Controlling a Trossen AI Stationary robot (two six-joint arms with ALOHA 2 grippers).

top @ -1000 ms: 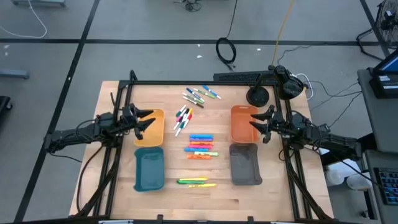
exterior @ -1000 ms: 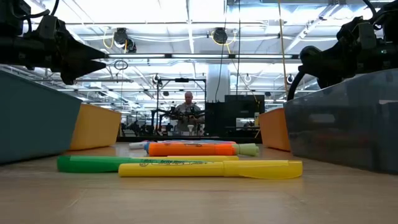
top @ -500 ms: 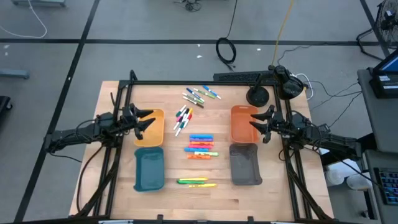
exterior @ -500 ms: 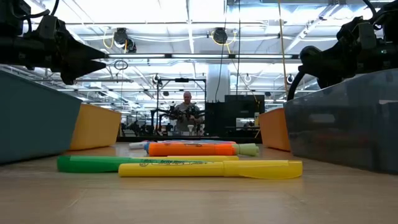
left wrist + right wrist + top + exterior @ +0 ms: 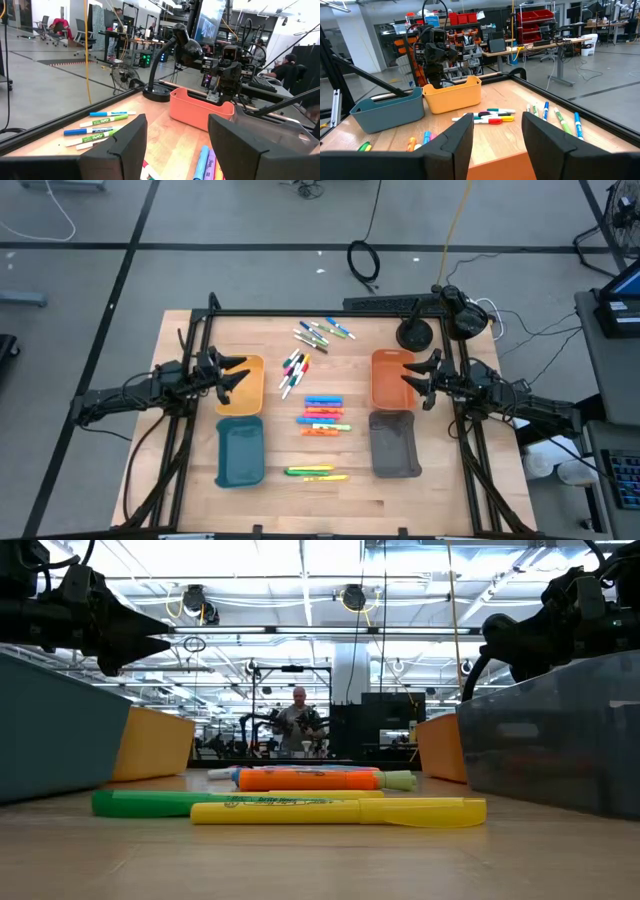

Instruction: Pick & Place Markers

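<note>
Change: nothing on the table has moved over the last second — your pick hasn't begun.
Left gripper (image 5: 238, 373): jaws half open, empty, hovering over the yellow tray (image 5: 247, 384) by the tabletop's left edge.
Right gripper (image 5: 411, 373): part open, empty, over the orange tray (image 5: 390, 378) by the right edge.
Markers (image 5: 322, 415): all loose mid-table — none binned.

Low view: yellow tray (image 5: 152, 744) partly hidden behind teal tray (image 5: 55, 730); markers' (image 5: 313, 334) print unreadable overhead
</note>
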